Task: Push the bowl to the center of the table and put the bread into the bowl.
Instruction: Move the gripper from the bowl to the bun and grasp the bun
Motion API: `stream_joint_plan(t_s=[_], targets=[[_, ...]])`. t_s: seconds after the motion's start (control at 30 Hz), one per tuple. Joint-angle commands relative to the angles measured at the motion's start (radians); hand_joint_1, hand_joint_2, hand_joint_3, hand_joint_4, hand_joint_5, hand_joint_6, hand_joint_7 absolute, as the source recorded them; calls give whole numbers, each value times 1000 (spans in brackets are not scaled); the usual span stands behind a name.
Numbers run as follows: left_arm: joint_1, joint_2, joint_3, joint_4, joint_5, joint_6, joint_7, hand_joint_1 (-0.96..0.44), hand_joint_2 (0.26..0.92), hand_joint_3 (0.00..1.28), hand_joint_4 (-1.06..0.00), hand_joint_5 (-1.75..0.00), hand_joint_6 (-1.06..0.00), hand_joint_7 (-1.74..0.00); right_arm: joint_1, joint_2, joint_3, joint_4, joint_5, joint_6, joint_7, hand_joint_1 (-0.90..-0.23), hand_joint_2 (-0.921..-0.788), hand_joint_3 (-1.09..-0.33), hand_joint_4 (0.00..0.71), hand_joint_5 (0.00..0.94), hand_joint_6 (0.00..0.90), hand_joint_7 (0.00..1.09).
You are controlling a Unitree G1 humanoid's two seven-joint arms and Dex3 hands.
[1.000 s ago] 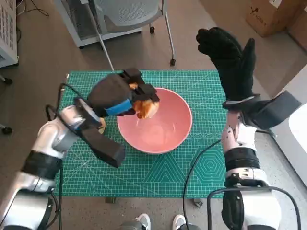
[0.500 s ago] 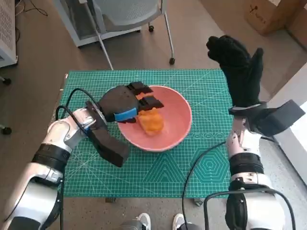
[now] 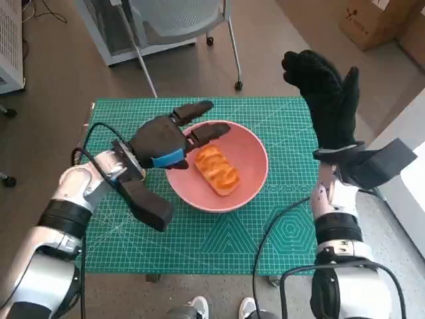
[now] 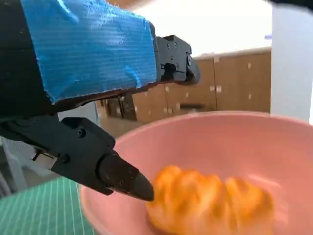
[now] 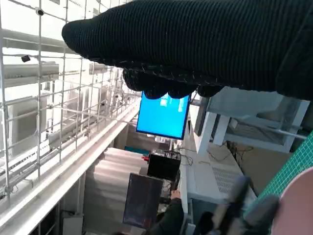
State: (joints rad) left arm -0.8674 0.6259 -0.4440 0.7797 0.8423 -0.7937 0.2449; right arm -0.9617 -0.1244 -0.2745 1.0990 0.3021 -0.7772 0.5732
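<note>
Head view: your pink bowl (image 3: 249, 183) sits about mid-way on the green cutting mat (image 3: 279, 226), the bread roll (image 3: 217, 170) lying inside it. Left hand (image 3: 163, 141) hovers over the bowl's rim, fingers spread, holding nothing. Right hand (image 3: 325, 93) is raised beyond the mat's edge, away from the bowl, fingers apart, empty.

Left wrist view: fingertips (image 4: 124, 178) just above the blurred bread (image 4: 210, 203), not touching.

Right wrist view: glove (image 5: 205, 44) along top; you cannot tell finger state here.

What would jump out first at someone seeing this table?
A pink bowl sits near the middle of the green mat with a golden bread lying inside. The left hand hovers open over the bowl's rim, while the gloved right hand is raised off to the side.
</note>
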Motion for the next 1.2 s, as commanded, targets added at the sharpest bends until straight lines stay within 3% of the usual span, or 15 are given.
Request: stream_joint_plan(t_s=[0.03, 0.2, 0.33, 0.57, 0.83, 1.2], targets=[[50, 71, 81, -84, -107, -25, -43, -559, 828, 0, -36, -9, -31, -373, 8, 11, 0, 10, -1, 28, 9, -583, -921, -627, 352, 0, 487, 3], [150, 133, 193, -250, -269, 22, -166, -551, 795, 0, -81, -27, -89, -397, 10, 17, -3, 8, 7, 34, 24, -578, -921, -626, 352, 0, 496, 7], [292, 174, 331, -496, -455, 179, -297, -508, 776, 0, -99, -28, -112, -404, 8, 22, -9, 13, 18, 41, 38, -571, -921, -626, 351, 0, 503, 10], [455, 188, 502, -725, -620, 369, -391, -472, 787, 5, -81, -5, -38, -471, -4, 29, -18, 30, 28, 60, 56, -563, -921, -623, 352, 1, 511, 12], [549, 208, 586, -776, -629, 420, -463, -500, 782, 1, -79, -6, -22, -491, -12, 40, -24, 35, 24, 69, 68, -564, -921, -611, 353, 1, 514, 11], [629, 230, 592, -805, -616, 519, -584, -474, 727, 0, -99, -4, -82, -401, -17, 41, -24, 43, 15, 71, 71, -569, -921, -614, 355, 1, 511, 7]])
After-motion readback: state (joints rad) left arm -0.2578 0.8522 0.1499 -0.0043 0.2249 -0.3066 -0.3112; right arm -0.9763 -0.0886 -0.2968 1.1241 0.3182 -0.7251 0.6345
